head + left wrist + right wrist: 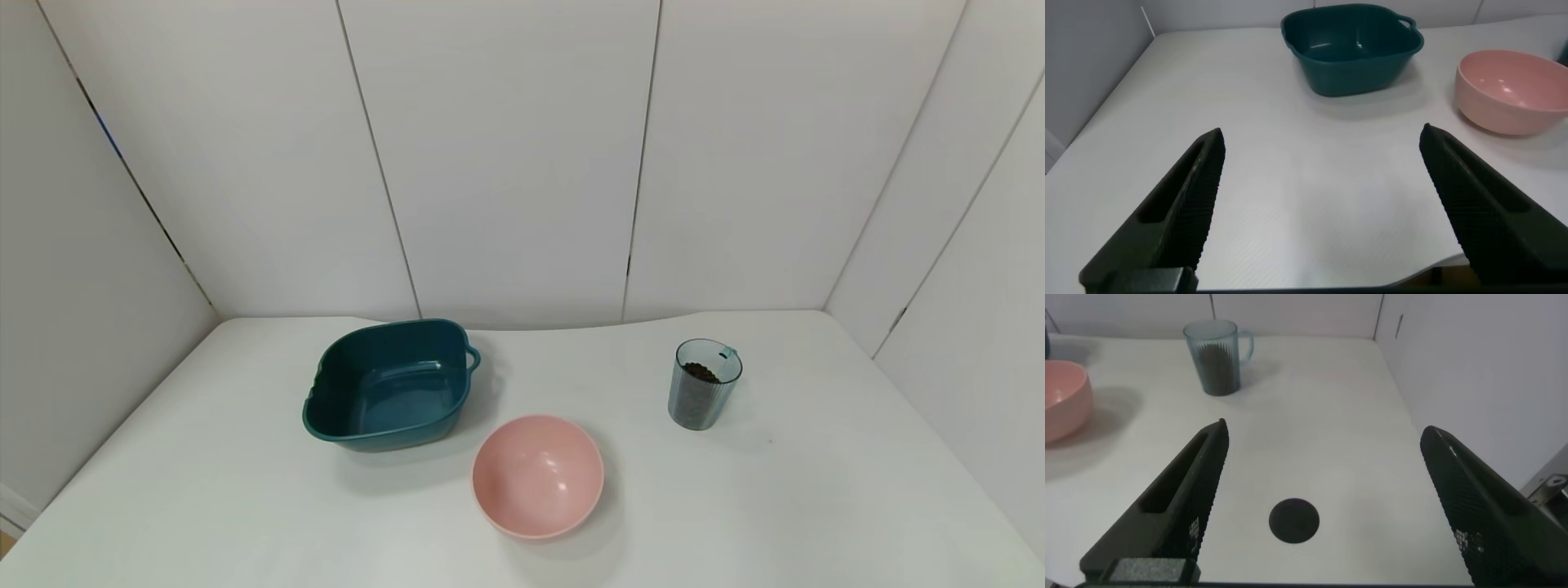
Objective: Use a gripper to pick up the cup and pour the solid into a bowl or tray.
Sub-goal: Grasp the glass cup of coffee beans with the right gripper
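Ahead of right gripper [1323, 498], fingers spread wide, nothing held: translucent blue-grey ribbed plastic cup [1215, 358], upright, brown pellets [1217, 366] inside. Probably light, slick, thin-walled; take mid-body, gently. Dark teal rounded-square basin [390, 384] well beyond.

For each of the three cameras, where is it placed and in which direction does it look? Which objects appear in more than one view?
Head view: high on the robot, looking forward and down at the white table with teal basin, pink bowl and cup of dark pellets; no arm shows.
Left wrist view: behind the open left gripper, facing basin and pink bowl.
Right wrist view: behind the open right gripper, facing the cup, pink bowl at the edge.
Shared: the pink bowl appears in all three.
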